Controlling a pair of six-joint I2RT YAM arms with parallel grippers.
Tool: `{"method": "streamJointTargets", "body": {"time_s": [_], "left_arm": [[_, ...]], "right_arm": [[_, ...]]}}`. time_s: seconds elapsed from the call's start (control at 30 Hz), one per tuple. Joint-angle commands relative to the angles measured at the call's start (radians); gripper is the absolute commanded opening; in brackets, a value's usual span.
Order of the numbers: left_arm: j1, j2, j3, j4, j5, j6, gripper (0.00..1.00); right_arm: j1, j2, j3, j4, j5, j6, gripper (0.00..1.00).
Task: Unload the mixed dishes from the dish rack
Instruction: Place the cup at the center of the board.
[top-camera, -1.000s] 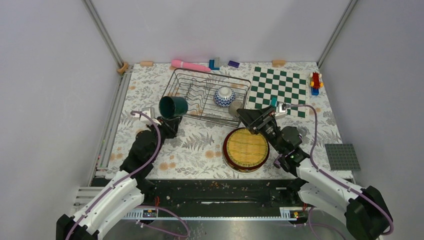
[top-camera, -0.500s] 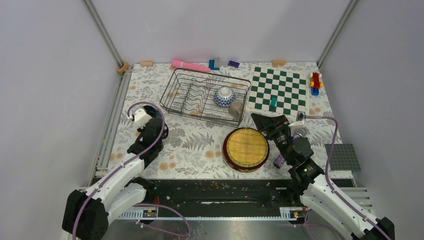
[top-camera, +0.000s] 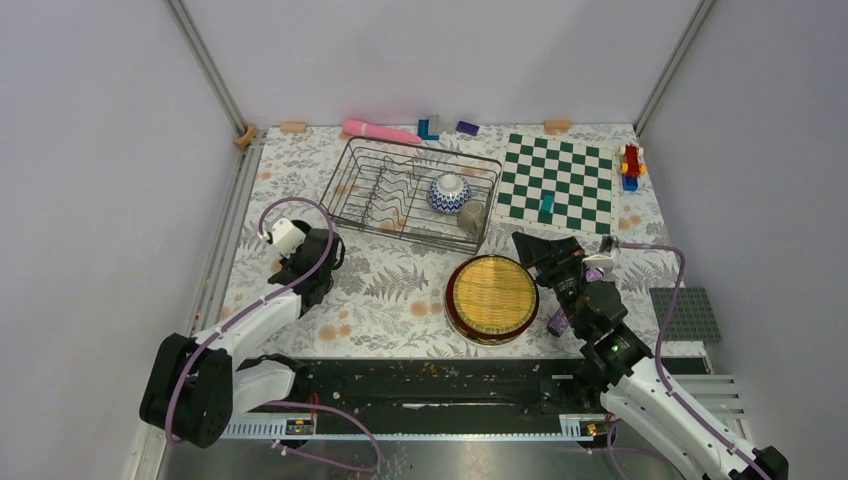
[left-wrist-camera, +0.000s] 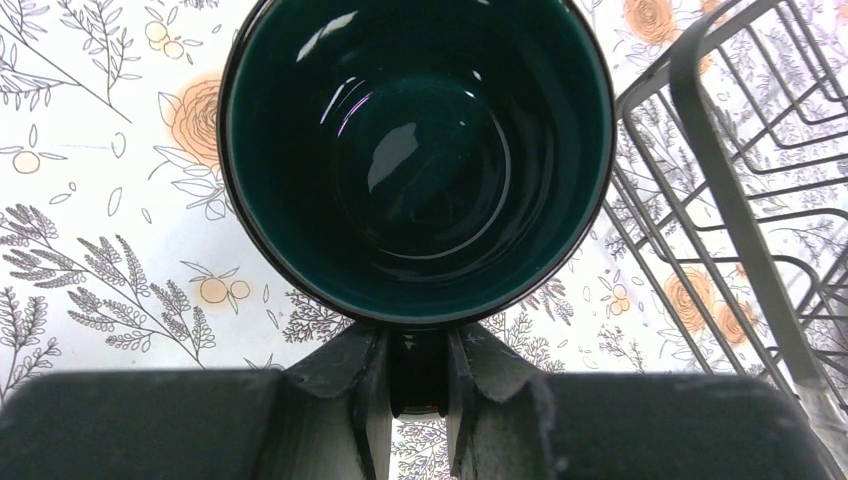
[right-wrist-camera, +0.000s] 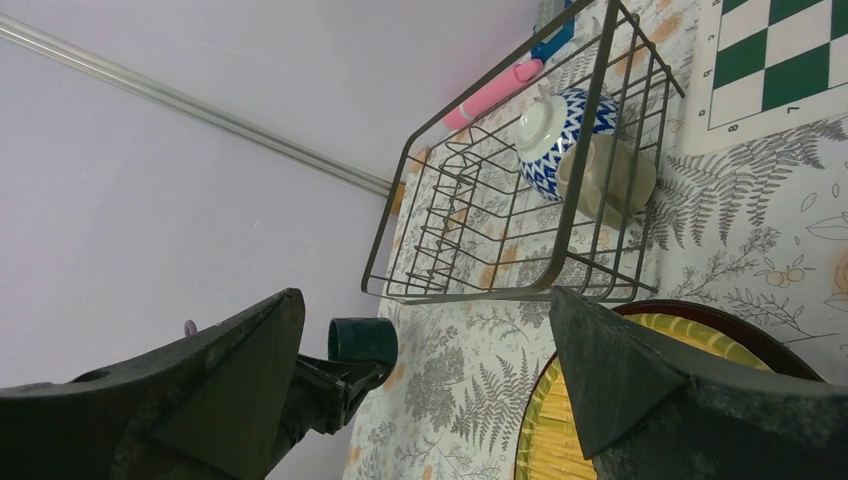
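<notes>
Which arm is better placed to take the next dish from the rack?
Right: the right end effector is open, empty, near the rack corner holding the bowl and cup; the left end effector is shut on the mug.

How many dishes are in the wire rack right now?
2. A blue-and-white bowl and a small cup sit next to each other at the right end of the rack. Its wires are see-through, so nothing seems hidden.
</notes>
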Motion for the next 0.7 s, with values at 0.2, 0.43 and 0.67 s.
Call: {"method": "streamJointTargets", "body": {"time_s": [0.2,0.43,0.67], "left_arm": [[0.033,0.1,0.095,0.094,-0.062,-0.067,0.0],[0.052,0.147,0.092,0.145,-0.013,-0.046,0.0],[0.054,0.204,0.128,0.128,-0.003,-0.034,0.0]], "right_arm": [[-0.003,-0.026,-0.021,-0.013,0.069,-0.007,1.0],[-0.004,-0.042,-0.036,-0.017,0.089,0.007,1.0],[-0.003,-0.041,-0.038,-0.021,0.093,0.007,1.0]]}}
